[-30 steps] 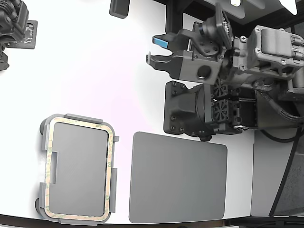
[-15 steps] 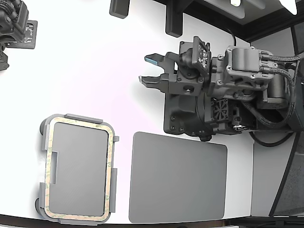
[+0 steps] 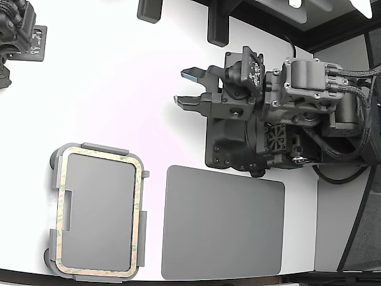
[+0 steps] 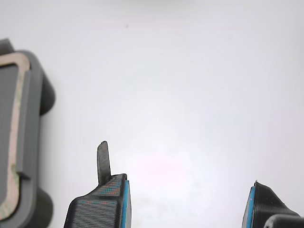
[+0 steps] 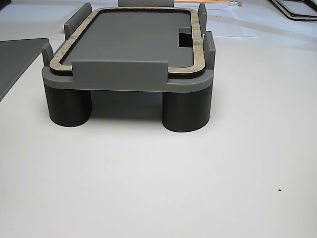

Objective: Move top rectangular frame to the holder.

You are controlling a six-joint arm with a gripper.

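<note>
The tan speckled rectangular frame (image 3: 140,190) lies seated in the light grey holder (image 3: 104,148) at the exterior view's lower left. The other view shows the frame (image 5: 197,34) flat inside the holder's (image 5: 119,74) raised tabs, the holder standing on round legs. My gripper (image 3: 186,87) is open and empty above the white table, well to the upper right of the holder. In the wrist view the gripper (image 4: 187,204) has its blue-padded fingers (image 4: 111,202) wide apart, with the holder (image 4: 34,123) and frame (image 4: 13,128) off to one side.
A flat dark grey mat (image 3: 223,223) lies just right of the holder. A black base block (image 3: 229,140) sits under my arm. A second arm's black parts (image 3: 18,33) are in the exterior view's upper left corner. White table (image 3: 107,89) lies between.
A second ago my arm was higher and further right in the exterior view; it has swung down and left. Over the last half second it has held still. The frame has not moved.
</note>
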